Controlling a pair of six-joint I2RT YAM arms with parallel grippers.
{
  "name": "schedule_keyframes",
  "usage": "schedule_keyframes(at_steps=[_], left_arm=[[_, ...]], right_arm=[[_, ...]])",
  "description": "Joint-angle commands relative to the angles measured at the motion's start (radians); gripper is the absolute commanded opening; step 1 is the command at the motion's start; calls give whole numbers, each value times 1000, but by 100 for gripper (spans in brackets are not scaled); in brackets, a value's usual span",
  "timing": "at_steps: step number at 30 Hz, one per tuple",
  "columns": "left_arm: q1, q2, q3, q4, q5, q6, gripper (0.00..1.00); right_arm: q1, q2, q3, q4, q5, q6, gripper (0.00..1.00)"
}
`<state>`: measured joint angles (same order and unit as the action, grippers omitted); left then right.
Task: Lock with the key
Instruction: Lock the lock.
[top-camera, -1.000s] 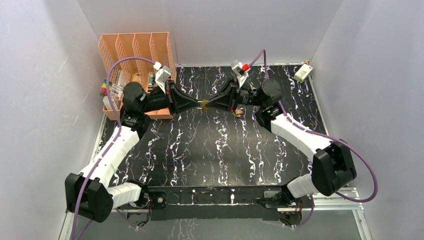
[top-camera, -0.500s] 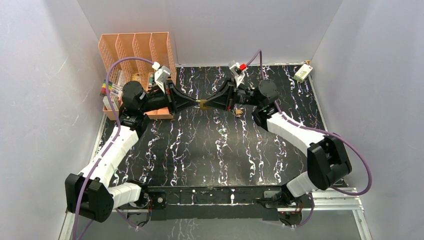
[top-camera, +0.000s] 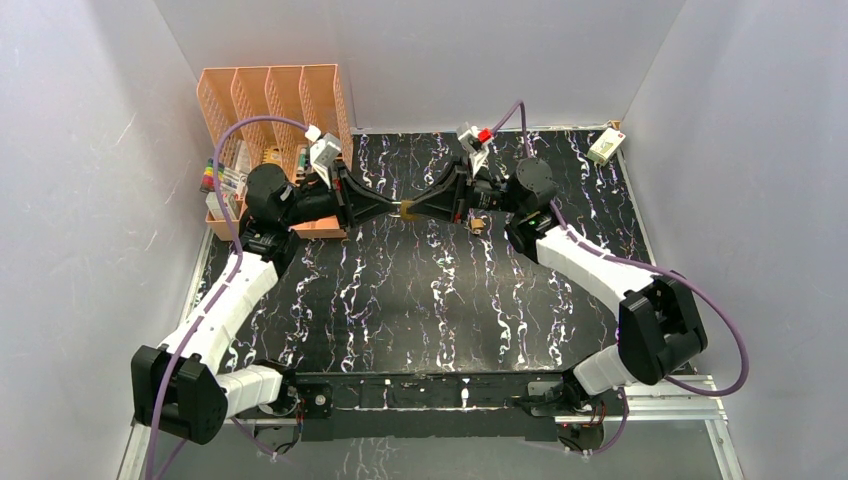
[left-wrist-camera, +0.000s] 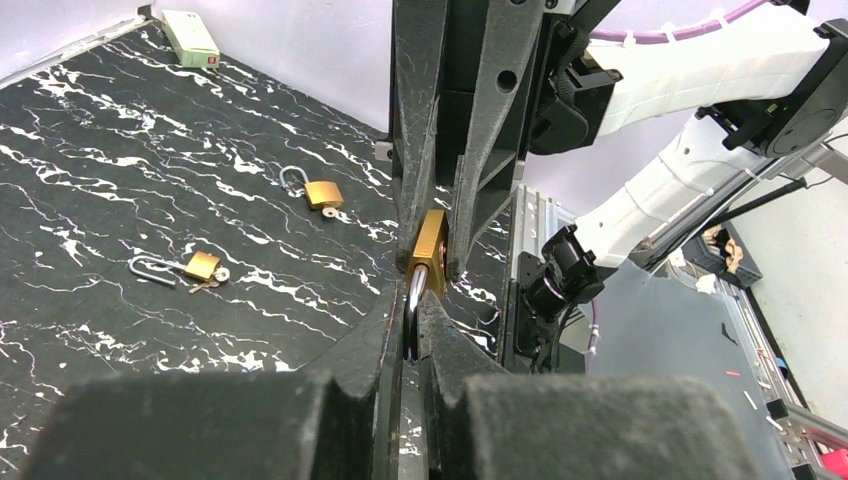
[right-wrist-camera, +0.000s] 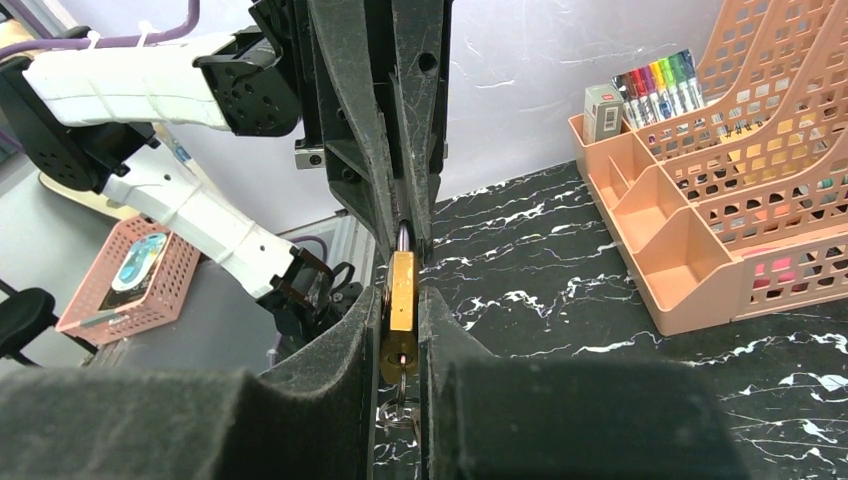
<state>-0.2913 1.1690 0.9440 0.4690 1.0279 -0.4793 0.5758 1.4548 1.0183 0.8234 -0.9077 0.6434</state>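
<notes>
A brass padlock is held in the air between both grippers above the back middle of the black marbled table. My left gripper is shut on its silver shackle. My right gripper is shut on the brass body, which also shows in the left wrist view. A key sits in the keyhole on the body's end, and its ring hangs between my right fingers. The key's blade is hidden.
Two more brass padlocks with keys lie on the table; one shows under the right wrist. An orange desk organizer with markers stands at the back left. A white box lies at the back right.
The right arm's elbow and wrist have shifted a little. Both grippers stay clamped on the padlock at the same spot.
</notes>
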Motion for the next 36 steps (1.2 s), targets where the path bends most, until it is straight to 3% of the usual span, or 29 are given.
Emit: schedule_keyframes(at_steps=[1, 3, 8, 16, 24, 36], left_arm=[[-6, -51, 17, 11, -54, 29, 0], [-6, -54, 26, -2, -68, 37, 0], [-6, -61, 51, -29, -98, 62, 0], [-3, -53, 80, -45, -100, 71, 0], [-3, -16, 82, 31, -76, 12, 0], [-2, 2, 108, 16, -64, 1, 0]], right_arm=[[7, -60, 55, -60, -17, -102, 23], [-5, -77, 53, -78, -13, -115, 35], [-73, -115, 44, -87, -51, -108, 52], [-194, -180, -23, -15, -133, -56, 66], [-143, -177, 8, -201, -93, -209, 67], [-95, -102, 63, -196, -72, -237, 63]])
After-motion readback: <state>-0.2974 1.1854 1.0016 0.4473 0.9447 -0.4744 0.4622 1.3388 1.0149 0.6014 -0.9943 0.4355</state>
